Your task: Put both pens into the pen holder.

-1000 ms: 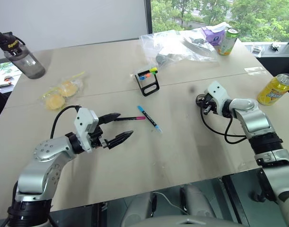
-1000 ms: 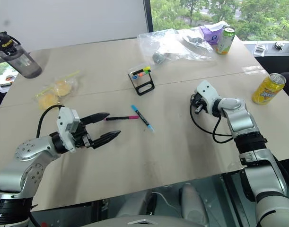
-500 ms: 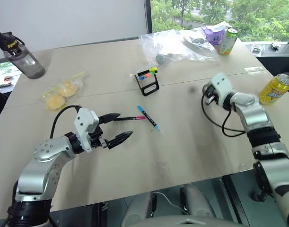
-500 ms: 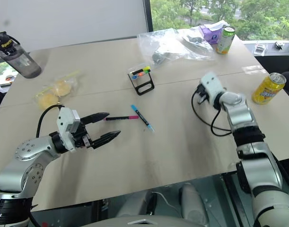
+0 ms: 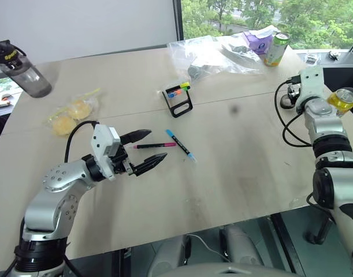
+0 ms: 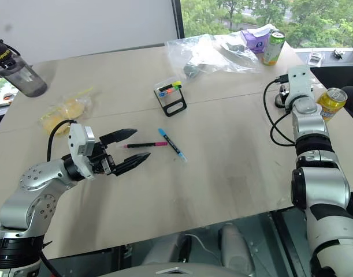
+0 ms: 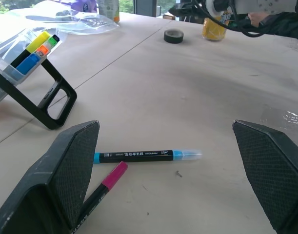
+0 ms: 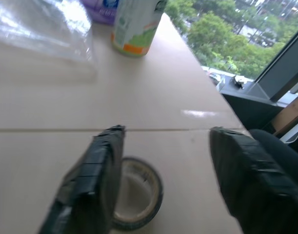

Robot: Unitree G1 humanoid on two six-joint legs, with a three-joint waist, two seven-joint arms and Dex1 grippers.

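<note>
Just ahead of our wide-open, empty left gripper (image 5: 143, 152) we are seeing the black pen (image 5: 155, 145), barrel lying lengthwise between the fingers; our right gripper (image 8: 166, 180), open and empty, is hanging well apart.

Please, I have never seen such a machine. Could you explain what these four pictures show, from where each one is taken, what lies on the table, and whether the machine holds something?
This is a two-armed humanoid robot at a table. Two pictures come from cameras in its head, looking down over its arms. The other two come from a camera on each wrist, looking along that gripper's two black fingers.

The left gripper is open and empty, just short of the two pens: the black pen with a pink end and the blue pen. Beyond them stands the black pen holder with coloured markers.

The right gripper is open and holds nothing; a roll of tape lies under it. Also there: a yellow can, a green can, a plastic bag, a water bottle and wrapped buns.
</note>
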